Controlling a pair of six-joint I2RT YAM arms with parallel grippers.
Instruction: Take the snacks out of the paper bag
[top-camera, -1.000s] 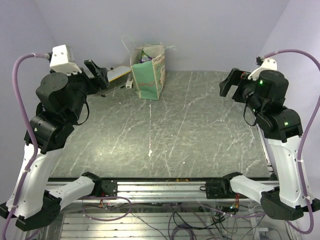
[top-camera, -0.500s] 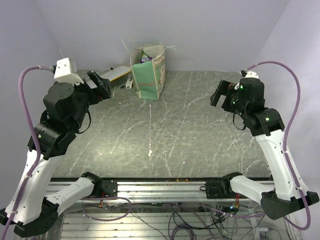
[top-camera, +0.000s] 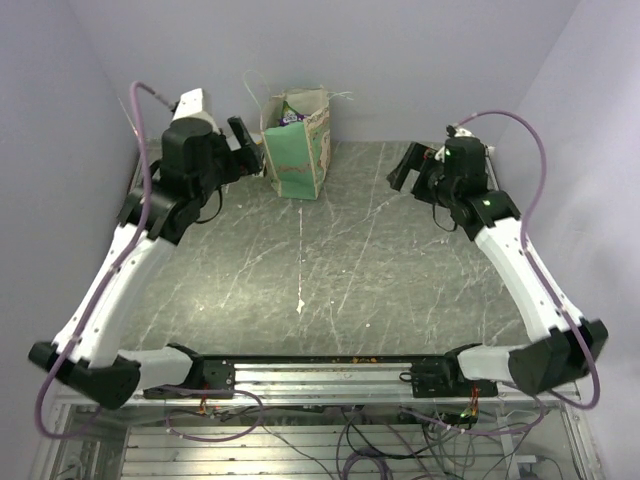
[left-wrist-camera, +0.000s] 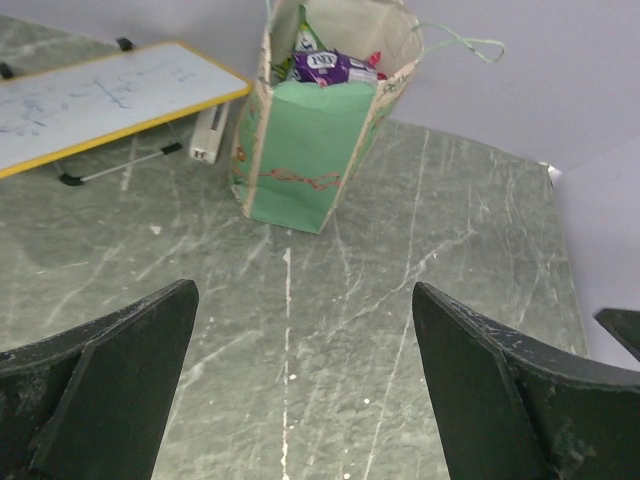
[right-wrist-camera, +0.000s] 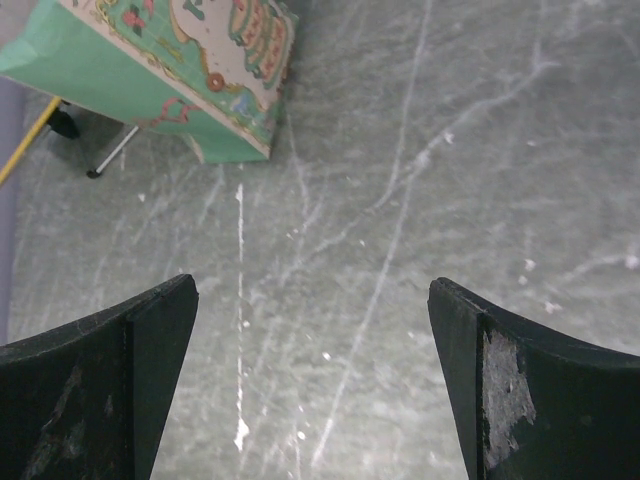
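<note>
The bag (top-camera: 297, 150) stands upright at about 11 o'clock on the table (top-camera: 350, 260), close to the back wall. Its mouth faces up, which I judge leaves the contents reachable only from above. The snacks (left-wrist-camera: 330, 65) are all inside. From the left wrist I see a purple packet at the rim with green and a bit of red beside it.

My left gripper (left-wrist-camera: 302, 290) is released, fingers spread wide with nothing between them. It hangs near the bag's 9 o'clock side without touching it, and it looks down over the rim. My right gripper (right-wrist-camera: 312, 283) is also spread and empty. It sits out at the bag's 3 o'clock, well apart, aimed at the patterned panel. I read this as one arm set to steady the light bag while the other reaches in.

The purple packet carries white lettering that is too small for me to read. The bag's cream panel shows a red and green ornamental drawing, with no words I can make out. The card (left-wrist-camera: 100, 100) at the bag's 9 o'clock has only faint scribbles.
</note>
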